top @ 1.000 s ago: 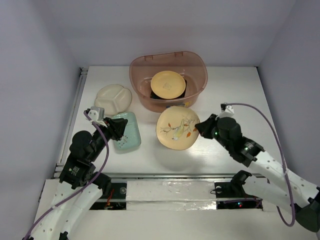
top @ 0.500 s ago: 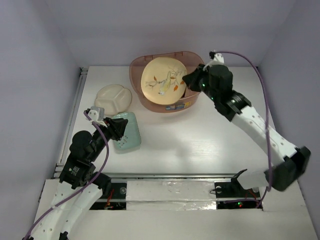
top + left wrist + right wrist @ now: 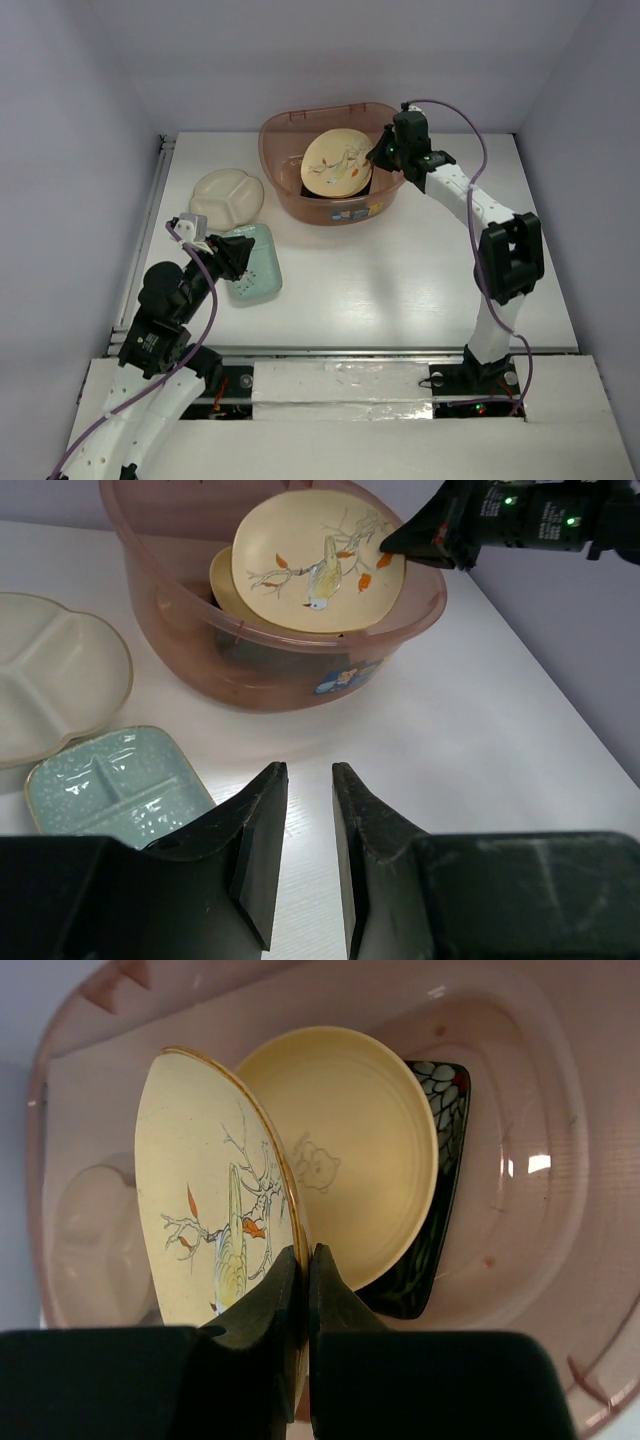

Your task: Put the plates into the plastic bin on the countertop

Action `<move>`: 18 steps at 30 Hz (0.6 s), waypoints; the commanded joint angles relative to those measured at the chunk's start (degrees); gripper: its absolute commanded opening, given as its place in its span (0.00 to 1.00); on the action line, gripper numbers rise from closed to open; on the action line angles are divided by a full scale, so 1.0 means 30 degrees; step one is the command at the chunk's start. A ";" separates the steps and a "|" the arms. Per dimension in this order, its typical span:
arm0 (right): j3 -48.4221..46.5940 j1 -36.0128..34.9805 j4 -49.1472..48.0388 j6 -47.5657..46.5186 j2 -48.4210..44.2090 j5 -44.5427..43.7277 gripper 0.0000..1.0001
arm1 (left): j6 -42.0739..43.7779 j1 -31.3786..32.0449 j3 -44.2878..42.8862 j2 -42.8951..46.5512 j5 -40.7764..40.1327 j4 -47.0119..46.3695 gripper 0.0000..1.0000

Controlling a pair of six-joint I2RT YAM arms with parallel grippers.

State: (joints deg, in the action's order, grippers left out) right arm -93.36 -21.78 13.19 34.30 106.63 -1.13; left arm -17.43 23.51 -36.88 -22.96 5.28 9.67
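The right pincer (image 3: 378, 155) pinches the floral plate (image 3: 335, 163) by its rim, tilting it into the bin (image 3: 292, 198) for release, while the left pincer (image 3: 308, 776), slightly spread and empty, hovers by the green plate (image 3: 110, 785).

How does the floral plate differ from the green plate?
The floral plate is round and cream; the green plate is rounded-rectangular with dividers. The floral plate is tilted, pinched by the right gripper in the bin; the green plate lies flat on the countertop, unheld. Both are dishes.

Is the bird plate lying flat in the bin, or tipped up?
Tipped up: the bird plate hangs tilted inside the bin, rim pinched by the right gripper, above the round tan plate.
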 commanded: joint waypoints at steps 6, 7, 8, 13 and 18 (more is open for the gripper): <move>-0.1574 0.0608 -0.3635 0.2276 0.0988 0.1782 0.00 | -0.0020 -0.0101 -0.0303 0.0300 0.0027 -0.0763 0.23; -0.1575 0.0610 -0.3577 0.2363 0.1367 0.1723 0.00 | -0.0049 -0.0101 -0.0303 0.0271 0.0028 -0.0763 0.23; -0.1662 0.0610 -0.3519 0.2393 0.1516 0.1636 0.00 | -0.0020 -0.0101 -0.0274 0.0300 0.0028 -0.0763 0.23; -0.2305 0.0960 -0.2642 0.2335 0.2629 0.1400 0.00 | -0.0049 -0.0101 -0.0274 0.0359 -0.0031 -0.0734 0.23; -0.2541 0.0961 -0.1762 0.2042 0.3246 0.0963 0.23 | -0.0049 -0.0101 -0.0274 0.0388 0.0027 -0.0734 0.23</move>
State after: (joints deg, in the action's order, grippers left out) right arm -96.75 -19.18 12.53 39.62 117.51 1.54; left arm -17.45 23.51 -36.88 -22.31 5.28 9.67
